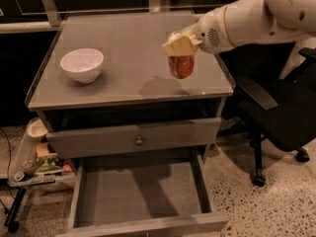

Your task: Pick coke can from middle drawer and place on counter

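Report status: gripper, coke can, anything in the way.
Gripper above counter, shut on coke can. Can off the surface, not yet set down. White bowl well apart; nothing in the way.

Speckled terrazzo floor (276, 206), black office chair (291, 117) right, dim light.

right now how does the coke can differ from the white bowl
The coke can is red and narrow; the white bowl is white and wider. The coke can hangs in the claw, which is shut on it above the right side of the counter; the white bowl rests on the counter's left side, untouched. Shared: both are over the counter, and neither is in the open middle drawer.
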